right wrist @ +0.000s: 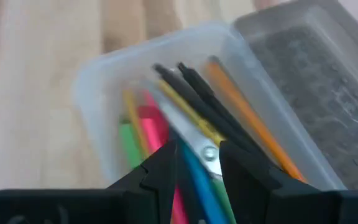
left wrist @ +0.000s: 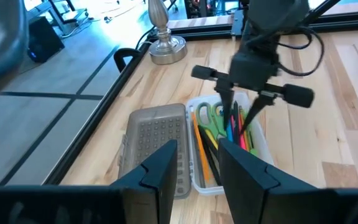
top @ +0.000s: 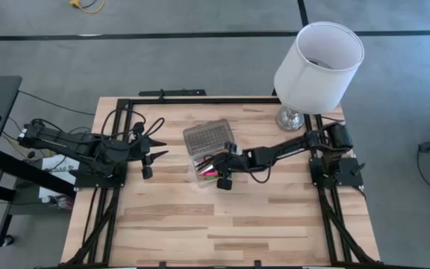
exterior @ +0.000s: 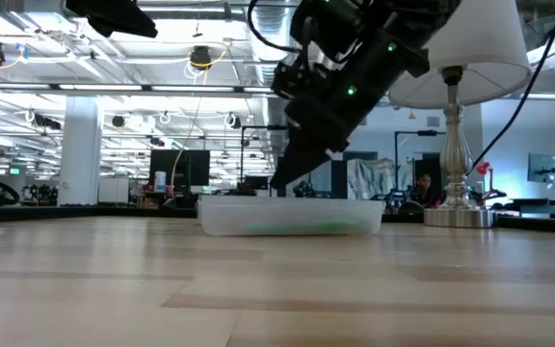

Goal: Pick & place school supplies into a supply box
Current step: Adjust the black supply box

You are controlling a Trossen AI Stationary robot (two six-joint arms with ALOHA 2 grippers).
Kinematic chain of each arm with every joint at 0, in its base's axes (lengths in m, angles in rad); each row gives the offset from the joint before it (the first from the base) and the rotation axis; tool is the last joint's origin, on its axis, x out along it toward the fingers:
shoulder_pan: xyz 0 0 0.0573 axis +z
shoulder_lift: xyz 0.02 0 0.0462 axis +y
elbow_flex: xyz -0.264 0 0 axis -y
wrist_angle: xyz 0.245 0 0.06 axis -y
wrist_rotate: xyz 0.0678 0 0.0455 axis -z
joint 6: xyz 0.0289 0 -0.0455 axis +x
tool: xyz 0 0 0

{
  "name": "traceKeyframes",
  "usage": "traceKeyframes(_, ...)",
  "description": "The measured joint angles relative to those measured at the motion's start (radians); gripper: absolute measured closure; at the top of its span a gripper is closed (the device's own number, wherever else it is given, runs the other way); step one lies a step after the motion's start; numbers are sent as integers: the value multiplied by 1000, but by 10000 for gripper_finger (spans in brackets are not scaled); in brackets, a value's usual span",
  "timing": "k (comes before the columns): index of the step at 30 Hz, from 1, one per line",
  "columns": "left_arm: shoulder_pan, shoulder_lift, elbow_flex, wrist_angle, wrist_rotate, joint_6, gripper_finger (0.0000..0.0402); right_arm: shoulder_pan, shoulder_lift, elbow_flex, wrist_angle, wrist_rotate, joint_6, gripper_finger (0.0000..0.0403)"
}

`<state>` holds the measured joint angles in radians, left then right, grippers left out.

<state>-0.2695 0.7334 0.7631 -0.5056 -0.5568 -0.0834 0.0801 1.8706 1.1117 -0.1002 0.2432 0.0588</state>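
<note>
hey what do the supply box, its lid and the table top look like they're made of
Supply box: seems clear, slightly frosted plastic, since the pens show through its walls.
Lid: looks like grey translucent plastic with a molded, bumpy grid texture, lying open beside the box.
Table top: appears to be light wood planks with visible grain and seams, smooth matte finish; could be butcher block or laminate.

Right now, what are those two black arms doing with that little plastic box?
The right gripper hangs over the small clear plastic supply box, its fingers just above the coloured pens, pencils and green-handled scissors already inside. The box's grey ribbed lid lies open. The left gripper waits beside it, holding nothing. A white-shaded lamp stands behind.
</note>
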Motion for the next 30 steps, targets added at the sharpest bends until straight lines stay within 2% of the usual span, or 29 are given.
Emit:
traceKeyframes(13, 0, 0, 0, -2, -7, 4, 290, -91, -1, 1, 56, 181, 288, 285)
traceKeyframes(17, 0, 0, 0, -2, -8, 10, 290, -135, -1, 1, 132, 175, 293, 285)
traceKeyframes(22, 0, 0, 0, -1, -8, 10, 290, -182, -1, 1, 154, 116, 308, 285)
traceKeyframes(30, 0, 0, 0, 0, -8, 10, 290, -185, 22, 3, 209, 97, 234, 285)
